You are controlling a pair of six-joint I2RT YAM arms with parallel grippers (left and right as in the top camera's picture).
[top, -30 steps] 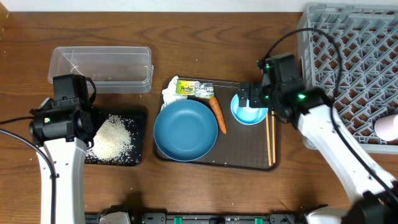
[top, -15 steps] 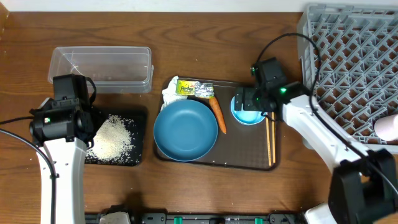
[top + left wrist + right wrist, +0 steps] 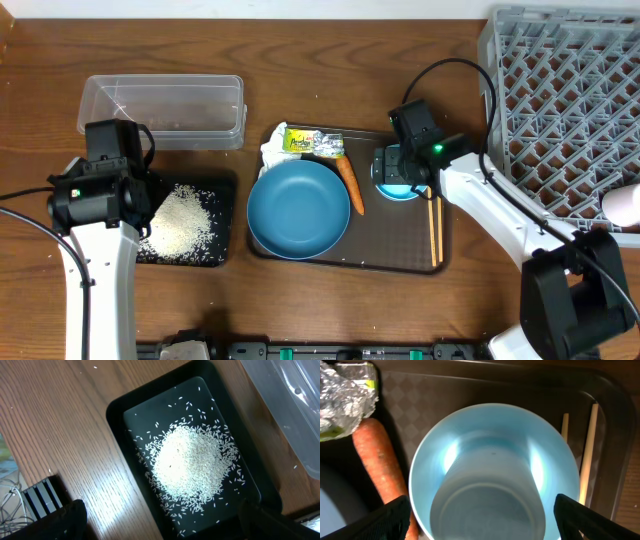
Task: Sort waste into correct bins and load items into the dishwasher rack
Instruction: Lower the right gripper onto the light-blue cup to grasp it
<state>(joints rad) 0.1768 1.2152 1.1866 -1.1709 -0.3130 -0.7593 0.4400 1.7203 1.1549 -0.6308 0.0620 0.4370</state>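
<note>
Light-blue bowl (image 3: 492,475) sits centred under the right gripper (image 3: 487,520), jaws spread, likely to grasp the cup standing in it; the left gripper (image 3: 167,520), spread and empty, hovers over rice (image 3: 192,467) in a black tray (image 3: 117,410).

1. Brightly and evenly lit from above in the overhead view, with only soft, faint shadows on the bench (image 3: 330,60).
2. Sharp throughout there, apart from a slight lean at the corner by the dishwasher rack (image 3: 560,90).
3. Crisp on the rice grains (image 3: 192,467) from the left wrist, with a pale sheen along the rim of the black tray (image 3: 116,410). Blurred on the left tool (image 3: 162,522), with fingers (image 3: 60,522) as dark smudges.
4. Dimmer from the right wrist, with white glare streaks inside the small light-blue bowl (image 3: 495,450) and glints on the wrapper (image 3: 342,395). Out of focus on the right tool (image 3: 482,517).
</note>
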